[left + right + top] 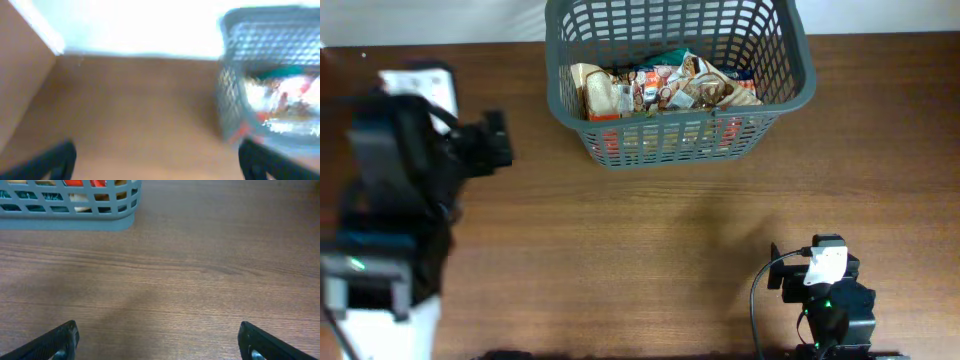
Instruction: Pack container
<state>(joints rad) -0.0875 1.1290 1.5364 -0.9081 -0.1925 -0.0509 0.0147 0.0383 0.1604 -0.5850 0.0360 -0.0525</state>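
Observation:
The container (670,140) is a dark grey lattice basket at the back centre of the wooden table, and several snack packets (665,88) lie inside it. My left gripper (492,142) hovers to the left of the container. In the blurred left wrist view it (157,165) is open, nothing sits between its fingers (55,162), and the container (230,100) is at the right. My right gripper (825,255) rests low near the front right. In the right wrist view it (157,342) is open over bare wood, with the container's corner (75,222) at the upper left.
A white wall and a table edge (45,30) show behind the table in the left wrist view. Bare wooden tabletop (650,250) lies between the container and the right arm. A black cable (760,300) runs beside the right arm's base.

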